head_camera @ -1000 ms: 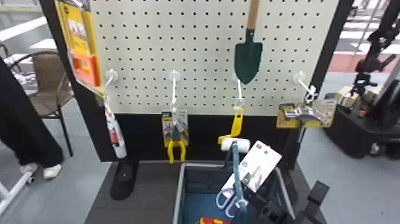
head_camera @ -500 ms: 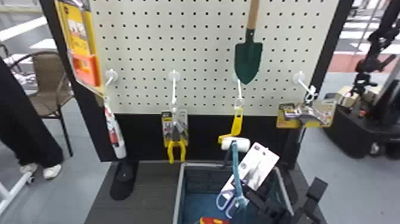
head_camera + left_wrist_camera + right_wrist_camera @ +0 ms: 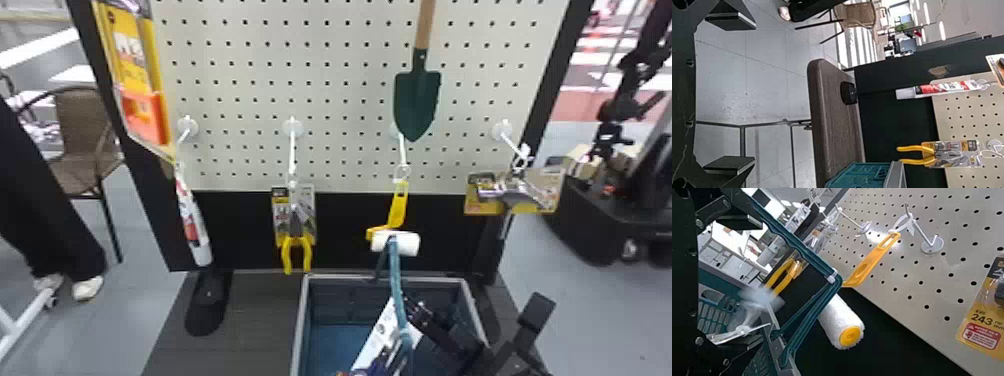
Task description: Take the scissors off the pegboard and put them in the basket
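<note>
The left tool (image 3: 752, 93) is seen in the left wrist view with its two black fingers spread wide, and nothing is held by it.

The places here are given as on a clock laid over the head view. At 10 o'clock, an orange and yellow pack (image 3: 145, 117) is seen at the edge of the pegboard (image 3: 345, 95). Between 8 and 9 o'clock, a red and white tube (image 3: 192, 220) is hung from a white hook. Between 7 and 8 o'clock, the yellow-handled pliers (image 3: 295, 240) are hung on their card above the dark tabletop (image 3: 250, 325).

From 5 to 6 o'clock, the basket (image 3: 350, 276) is set on the tabletop. Near half past 5, the scissors (image 3: 375, 368) and their white card (image 3: 372, 337) are seen tilted within its walls, off the pegboard. It cannot be told if the basket's floor is touched by them.

Between 4 and 5 o'clock, the paint roller (image 3: 407, 243) is hung by its yellow handle, behind the raised blue basket handle (image 3: 396, 280). Between 1 and 2 o'clock, the green trowel (image 3: 417, 100) is seen blade down. Near 4 o'clock, the right tool (image 3: 477, 305) is held wide open, with nothing gripped. At 3 o'clock, a shiny metal thing (image 3: 515, 192) is hung with a yellow card.
</note>
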Robot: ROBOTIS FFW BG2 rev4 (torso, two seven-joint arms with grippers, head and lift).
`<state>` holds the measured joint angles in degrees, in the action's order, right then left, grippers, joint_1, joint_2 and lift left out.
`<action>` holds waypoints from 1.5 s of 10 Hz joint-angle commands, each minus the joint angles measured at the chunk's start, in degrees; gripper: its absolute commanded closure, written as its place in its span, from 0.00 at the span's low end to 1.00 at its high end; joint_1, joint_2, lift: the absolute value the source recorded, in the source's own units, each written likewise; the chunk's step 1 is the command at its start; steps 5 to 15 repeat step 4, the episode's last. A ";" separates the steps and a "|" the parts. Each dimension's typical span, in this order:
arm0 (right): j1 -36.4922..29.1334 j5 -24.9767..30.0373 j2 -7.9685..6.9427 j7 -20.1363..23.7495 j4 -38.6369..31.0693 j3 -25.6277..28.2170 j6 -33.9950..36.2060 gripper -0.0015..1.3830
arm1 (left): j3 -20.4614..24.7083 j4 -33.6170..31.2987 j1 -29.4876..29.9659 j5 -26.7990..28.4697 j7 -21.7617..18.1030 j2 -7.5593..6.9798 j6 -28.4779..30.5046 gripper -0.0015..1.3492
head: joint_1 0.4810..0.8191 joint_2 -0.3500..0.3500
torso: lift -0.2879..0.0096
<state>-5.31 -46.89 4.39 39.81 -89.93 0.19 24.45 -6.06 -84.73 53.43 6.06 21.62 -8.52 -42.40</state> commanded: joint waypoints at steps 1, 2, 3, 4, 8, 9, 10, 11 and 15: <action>-0.01 -0.13 0.00 0.01 0.00 -0.02 -0.01 0.19 | -0.01 0.00 -0.12 0.00 0.00 0.00 -0.05 0.08 | 0.20 0.50 | 0.63; -0.01 -0.31 0.00 0.10 0.14 -0.02 -0.01 0.19 | -0.01 0.14 -0.12 0.00 0.00 0.00 -0.05 0.08 | 0.20 0.50 | 0.63; -0.01 -0.39 0.00 0.10 0.28 -0.02 -0.01 0.19 | -0.01 0.14 -0.12 0.00 0.00 0.17 -0.14 0.08 | 0.20 0.50 | 0.63; -0.01 -0.48 0.00 0.10 0.42 -0.02 -0.01 0.19 | -0.01 0.28 -0.12 0.00 0.00 0.17 -0.23 0.08 | 0.20 0.50 | 0.63; -0.01 -0.48 0.00 0.10 0.42 -0.02 -0.01 0.19 | -0.01 0.28 -0.12 0.00 0.00 0.17 -0.23 0.08 | 0.20 0.50 | 0.63; -0.01 -0.48 0.00 0.10 0.42 -0.02 -0.01 0.19 | -0.01 0.28 -0.12 0.00 0.00 0.17 -0.23 0.08 | 0.20 0.50 | 0.63; -0.01 -0.48 0.00 0.10 0.42 -0.02 -0.01 0.19 | -0.01 0.28 -0.12 0.00 0.00 0.17 -0.23 0.08 | 0.20 0.50 | 0.63; -0.01 -0.48 0.00 0.10 0.42 -0.02 -0.01 0.19 | -0.01 0.28 -0.12 0.00 0.00 0.17 -0.23 0.08 | 0.20 0.50 | 0.63; -0.01 -0.48 0.00 0.10 0.42 -0.02 -0.01 0.19 | -0.01 0.28 -0.12 0.00 0.00 0.17 -0.23 0.08 | 0.20 0.50 | 0.63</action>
